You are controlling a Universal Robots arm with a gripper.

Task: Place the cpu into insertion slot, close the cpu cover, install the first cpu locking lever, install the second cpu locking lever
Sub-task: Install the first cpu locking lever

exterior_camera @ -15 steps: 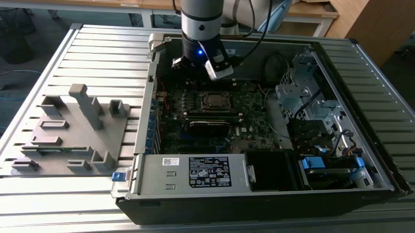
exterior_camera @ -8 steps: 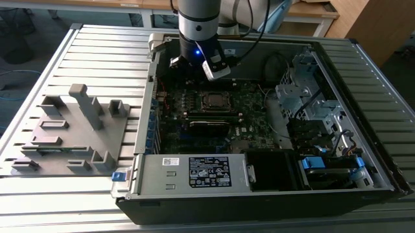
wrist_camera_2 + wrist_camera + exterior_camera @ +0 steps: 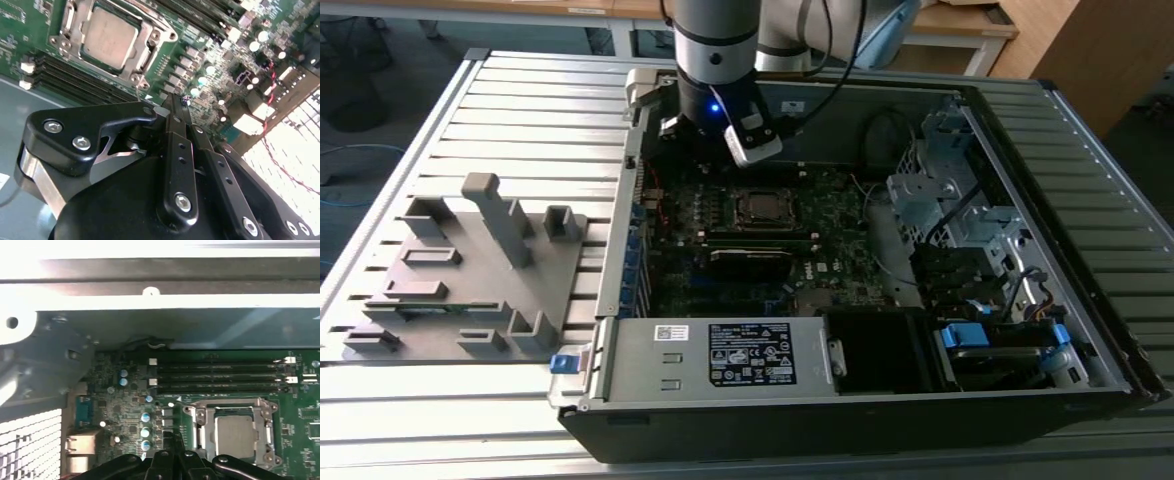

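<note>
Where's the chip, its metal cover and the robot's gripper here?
cpu [image 3: 110,37]: second wrist view, middle of its silver top.
cpu cover [image 3: 74,29]: second wrist view, one side of the frame.
gripper [image 3: 175,100]: second wrist view, between its fingertips.

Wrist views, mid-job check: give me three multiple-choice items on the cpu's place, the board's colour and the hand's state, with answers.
1. Where is the small square silver-grey metal cpu?
A. on the grey slatted table
B. in the square black insertion slot
C. between the hand's fingers

2. What colour is the circuit board?
A. red
B. white
C. green

3. How is the black hand?
A. shut, empty
B. wide open
C. shut on the cpu

Answers:
1. B: in both wrist views it lies framed by the thin silver metal cpu cover.
2. C: the board shows green around the socket.
3. A: in the second wrist view the fingers meet with nothing between them.
</note>
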